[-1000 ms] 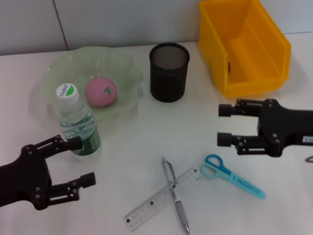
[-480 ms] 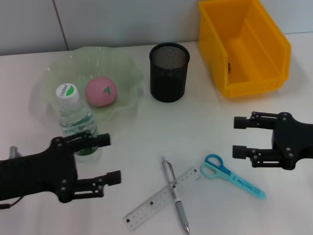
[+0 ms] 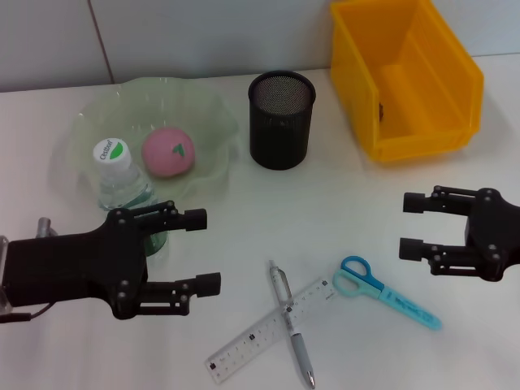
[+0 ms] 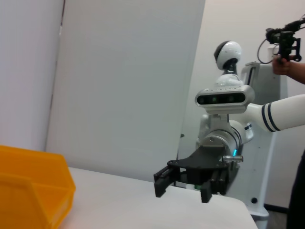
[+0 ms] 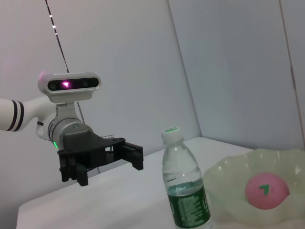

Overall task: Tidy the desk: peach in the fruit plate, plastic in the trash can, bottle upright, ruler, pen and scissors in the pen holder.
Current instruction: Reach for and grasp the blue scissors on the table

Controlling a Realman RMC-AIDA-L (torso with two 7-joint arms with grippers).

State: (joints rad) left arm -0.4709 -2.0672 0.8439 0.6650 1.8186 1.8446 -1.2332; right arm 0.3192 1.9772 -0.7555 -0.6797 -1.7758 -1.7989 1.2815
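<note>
The pink peach [image 3: 169, 152] lies in the pale green fruit plate [image 3: 93, 122]. Just in front of the plate the bottle [image 3: 120, 185] stands upright, its lower half hidden behind my left gripper [image 3: 208, 250], which is open and empty. The pen [image 3: 291, 329] and the clear ruler [image 3: 262, 331] lie crossed near the front edge, to the right of that gripper. The blue scissors [image 3: 382, 292] lie below and left of my open, empty right gripper [image 3: 408, 225]. The black pen holder [image 3: 281, 119] and the yellow trash can [image 3: 406, 73] stand at the back. No plastic is in view.
The white desk [image 3: 341, 187] is bare between the pen holder and the scissors. The right wrist view shows the bottle [image 5: 186, 195], the peach [image 5: 267, 191] and the left gripper [image 5: 137, 157]. The left wrist view shows the right gripper [image 4: 161, 183] and the trash can [image 4: 33, 191].
My left gripper has moved right, from the front left corner to in front of the bottle. My right gripper has drawn back to the right and slightly toward the front edge.
</note>
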